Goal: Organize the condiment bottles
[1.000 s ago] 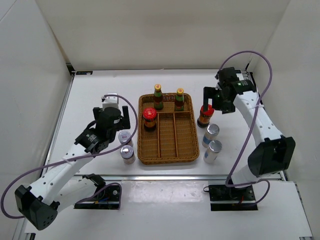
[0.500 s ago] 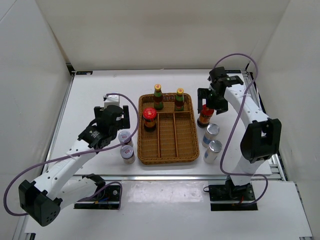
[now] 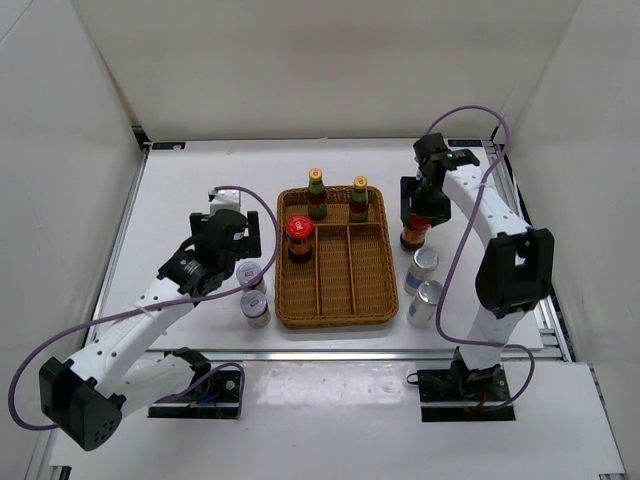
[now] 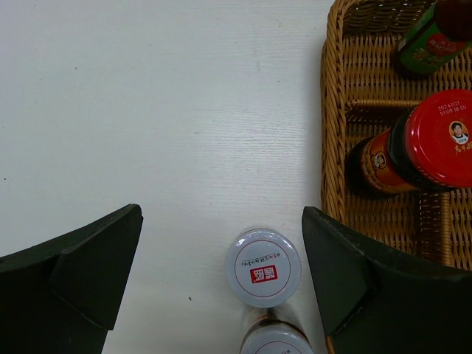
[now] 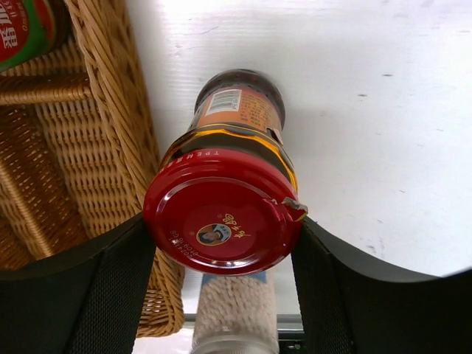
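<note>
My right gripper (image 5: 221,247) seems clamped on the lid of the red-lidded jar (image 5: 234,118), which is being lifted off the table (image 5: 369,110) just outside the wicker tray (image 5: 110,110). My left gripper (image 4: 221,221) hangs spread wide over a silver-lidded jar (image 4: 262,267) beside the tray.

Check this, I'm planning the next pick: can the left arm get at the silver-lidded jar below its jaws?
Likely yes. The left gripper hovers over the silver-lidded jar, jaws open wide to either side; the second jar and the wicker tray stand close without blocking.
</note>
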`<state>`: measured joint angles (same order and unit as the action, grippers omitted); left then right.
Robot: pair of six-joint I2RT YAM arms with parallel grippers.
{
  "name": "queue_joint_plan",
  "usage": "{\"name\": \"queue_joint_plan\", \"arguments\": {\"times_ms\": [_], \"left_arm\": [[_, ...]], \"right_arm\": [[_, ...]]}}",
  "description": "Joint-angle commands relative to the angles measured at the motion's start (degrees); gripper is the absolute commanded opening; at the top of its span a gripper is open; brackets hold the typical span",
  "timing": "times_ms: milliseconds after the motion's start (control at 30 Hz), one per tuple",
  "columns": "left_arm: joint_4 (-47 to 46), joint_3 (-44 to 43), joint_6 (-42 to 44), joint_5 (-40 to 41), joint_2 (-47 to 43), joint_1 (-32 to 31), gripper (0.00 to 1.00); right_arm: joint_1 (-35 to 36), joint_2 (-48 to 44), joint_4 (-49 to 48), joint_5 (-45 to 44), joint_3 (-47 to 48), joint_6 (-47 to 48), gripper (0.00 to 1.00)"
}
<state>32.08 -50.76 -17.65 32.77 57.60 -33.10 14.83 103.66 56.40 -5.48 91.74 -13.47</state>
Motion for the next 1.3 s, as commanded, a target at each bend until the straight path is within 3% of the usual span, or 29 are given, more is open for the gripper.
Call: {"name": "queue_joint_plan", "arguments": {"times_ms": [0, 233, 333, 600, 733, 900, 1267], "left_arm": [[-0.87, -2.5, -0.02, -0.61, -0.48, 0.32, 1.0], [-0.87, -2.5, -0.02, -0.61, -0.48, 0.32, 1.0], [-0.87, -2.5, -0.02, -0.08, -0.48, 0.32, 1.0], [-0.87, -2.5, -0.54, 0.98, -0.48, 0.32, 1.0], [-0.87, -2.5, -0.54, 0.98, -1.0, 0.32, 1.0], [-0.87, -2.5, -0.54, 0.98, -1.0, 0.32, 1.0], [-0.87, -2.5, -0.54, 0.98, -0.48, 0.32, 1.0]], "right_arm": [[1.69, -9.85, -0.69, -6.02, 5.97, -0.5, 0.21], [9.06, -19.18, 2.84, -8.94, 11.18, 0.03, 0.05], [16.78, -22.79, 3.54, -7.8, 9.95, -1.29, 0.01], [37.0, -25.96, -0.31, -6.21, 2.83, -8.84, 0.01], [47.55, -23.07, -3.04, -11.14, 0.28, -11.48, 0.01], [50.73, -16.65, -6.21, -11.14, 0.28, -11.49, 0.01], [50.74, -4.96, -10.79, -10.43, 4.06, -12.01, 0.01]]}}
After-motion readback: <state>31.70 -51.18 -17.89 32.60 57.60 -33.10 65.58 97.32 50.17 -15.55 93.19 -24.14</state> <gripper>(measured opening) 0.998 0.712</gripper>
